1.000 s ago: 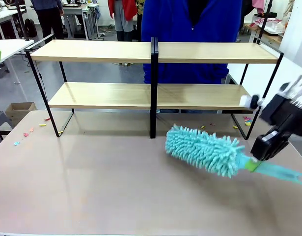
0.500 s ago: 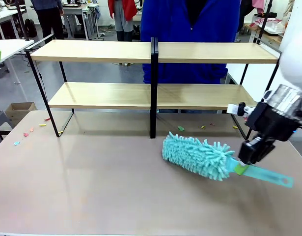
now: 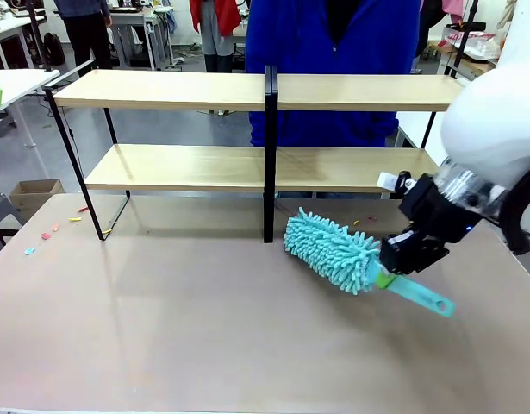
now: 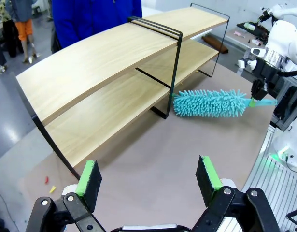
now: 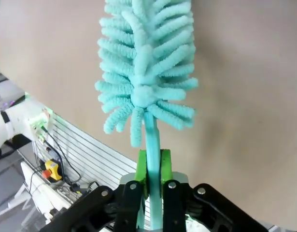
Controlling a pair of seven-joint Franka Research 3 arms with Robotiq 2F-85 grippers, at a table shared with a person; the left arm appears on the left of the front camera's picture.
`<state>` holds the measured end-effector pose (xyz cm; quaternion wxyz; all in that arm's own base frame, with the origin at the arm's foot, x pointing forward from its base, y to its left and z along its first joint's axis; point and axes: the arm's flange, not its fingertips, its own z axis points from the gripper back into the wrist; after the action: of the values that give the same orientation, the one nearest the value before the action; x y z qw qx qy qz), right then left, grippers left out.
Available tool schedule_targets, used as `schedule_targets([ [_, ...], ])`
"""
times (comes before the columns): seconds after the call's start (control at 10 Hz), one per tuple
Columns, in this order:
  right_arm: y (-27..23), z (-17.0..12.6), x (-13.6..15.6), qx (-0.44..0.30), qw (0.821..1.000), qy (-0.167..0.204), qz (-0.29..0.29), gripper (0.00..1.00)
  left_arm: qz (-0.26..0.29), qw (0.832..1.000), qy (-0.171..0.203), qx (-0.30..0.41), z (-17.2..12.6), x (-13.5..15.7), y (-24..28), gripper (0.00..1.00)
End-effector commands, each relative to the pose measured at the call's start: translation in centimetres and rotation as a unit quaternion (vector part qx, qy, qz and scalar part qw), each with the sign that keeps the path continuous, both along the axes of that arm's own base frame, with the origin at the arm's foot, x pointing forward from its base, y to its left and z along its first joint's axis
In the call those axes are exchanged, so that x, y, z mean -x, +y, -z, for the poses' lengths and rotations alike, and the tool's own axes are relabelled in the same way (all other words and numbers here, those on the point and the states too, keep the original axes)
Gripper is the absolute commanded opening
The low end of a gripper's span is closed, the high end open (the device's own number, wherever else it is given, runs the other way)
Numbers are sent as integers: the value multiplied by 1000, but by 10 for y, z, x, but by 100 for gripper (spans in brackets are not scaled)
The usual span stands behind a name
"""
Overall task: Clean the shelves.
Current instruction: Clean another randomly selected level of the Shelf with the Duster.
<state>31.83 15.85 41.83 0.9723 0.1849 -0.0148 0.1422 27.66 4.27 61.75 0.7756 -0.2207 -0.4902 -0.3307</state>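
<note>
Teal duster (image 3: 329, 248) held near the shelves (image 3: 178, 90)
Right of centre, the right gripper (image 3: 390, 266) clamped it by its handle; the left gripper (image 4: 148, 176) stood open, empty.

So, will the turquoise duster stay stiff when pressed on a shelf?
The duster head likely squashes: its fluffy strands splay loosely. The thin handle may flex slightly. Probably light, as the right gripper holds it out by the handle alone.
</note>
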Motion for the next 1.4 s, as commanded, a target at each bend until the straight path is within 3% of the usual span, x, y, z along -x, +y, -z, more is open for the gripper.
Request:
schedule_targets([
  [0.0, 30, 24, 22, 21, 999, -12, 44, 12, 8, 1000, -4, 3, 1, -1, 0, 100],
  [0.1, 0, 0, 0, 0, 1000, 0, 0, 12, 8, 1000, -4, 3, 1, -1, 0, 100],
  [0.3, 23, 7, 6, 17, 1000, 0, 15, 12, 8, 1000, -4, 3, 1, -1, 0, 100],
  [0.4, 35, 9, -4, 15, 998, -46, 50, 12, 8, 1000, -4, 3, 1, -1, 0, 100],
  [0.6, 51, 15, -15, 18, 991, -114, 66, 12, 8, 1000, -4, 3, 1, -1, 0, 100],
  [0.9, 63, 41, -30, 21, 992, -97, 80, 12, 8, 1000, -4, 3, 1, -1, 0, 100],
  [1.1, 64, 54, -42, 37, 987, -115, 101, 12, 8, 1000, -4, 3, 1, -1, 0, 100],
  [1.3, 62, 78, -60, 55, 988, -90, 112, 12, 8, 1000, -4, 3, 1, -1, 0, 100],
])
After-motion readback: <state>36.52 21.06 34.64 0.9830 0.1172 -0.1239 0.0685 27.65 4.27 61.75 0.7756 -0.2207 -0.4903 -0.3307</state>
